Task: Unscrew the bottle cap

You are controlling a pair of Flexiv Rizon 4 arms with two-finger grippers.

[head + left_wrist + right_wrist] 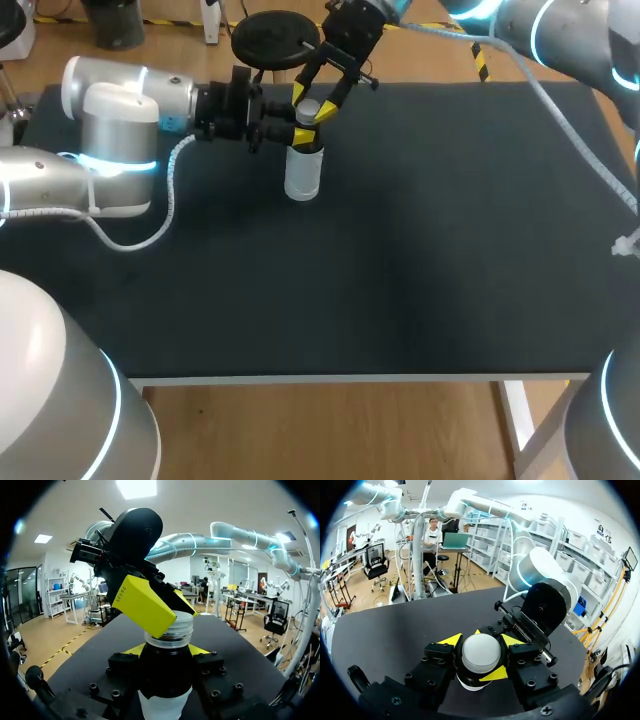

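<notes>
A small bottle (303,176) with a pale label stands upright on the black table toward the far left. My left gripper (287,133) comes in from the left and is shut on the bottle's upper body; in the left wrist view the dark bottle (165,672) sits between its yellow tips. My right gripper (311,107) comes down from above, shut on the white cap (308,106). In the right wrist view the cap (481,652) fills the gap between the yellow fingertips (451,640). One right finger (142,604) covers part of the ribbed cap (176,626).
A black round disc on a stand (275,40) sits just behind the bottle at the table's far edge. The left arm's white cable (170,205) loops over the mat. The black mat (430,250) stretches to the right and front of the bottle.
</notes>
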